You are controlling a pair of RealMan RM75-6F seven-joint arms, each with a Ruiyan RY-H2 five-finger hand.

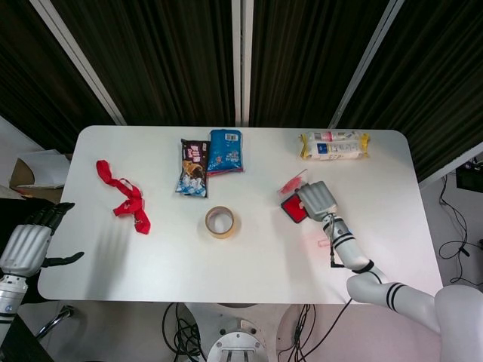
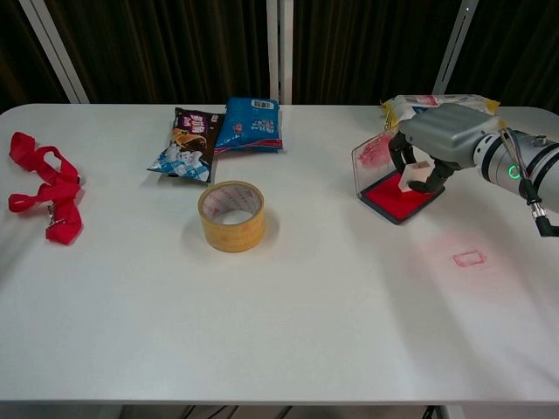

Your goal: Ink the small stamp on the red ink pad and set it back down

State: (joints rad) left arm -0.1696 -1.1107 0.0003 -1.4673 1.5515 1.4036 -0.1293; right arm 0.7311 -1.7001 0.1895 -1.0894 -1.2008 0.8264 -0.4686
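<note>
The red ink pad (image 2: pixel 395 198) (image 1: pixel 293 209) lies open at the table's right, its clear lid (image 2: pixel 375 154) stained red and tipped up behind it. My right hand (image 2: pixel 441 138) (image 1: pixel 317 199) hovers over the pad and grips the small white stamp (image 2: pixel 413 176), whose lower end sits on or just above the red surface. My left hand (image 1: pixel 29 243) hangs open off the table's left front corner, seen only in the head view. A faint red rectangular stamp print (image 2: pixel 469 258) marks the table in front of the pad.
A roll of tan tape (image 2: pixel 231 215) stands mid-table. Two snack bags (image 2: pixel 218 133) lie at the back centre, a red lanyard (image 2: pixel 42 187) at the far left, and a yellow-edged wipes pack (image 1: pixel 333 145) at the back right behind the pad.
</note>
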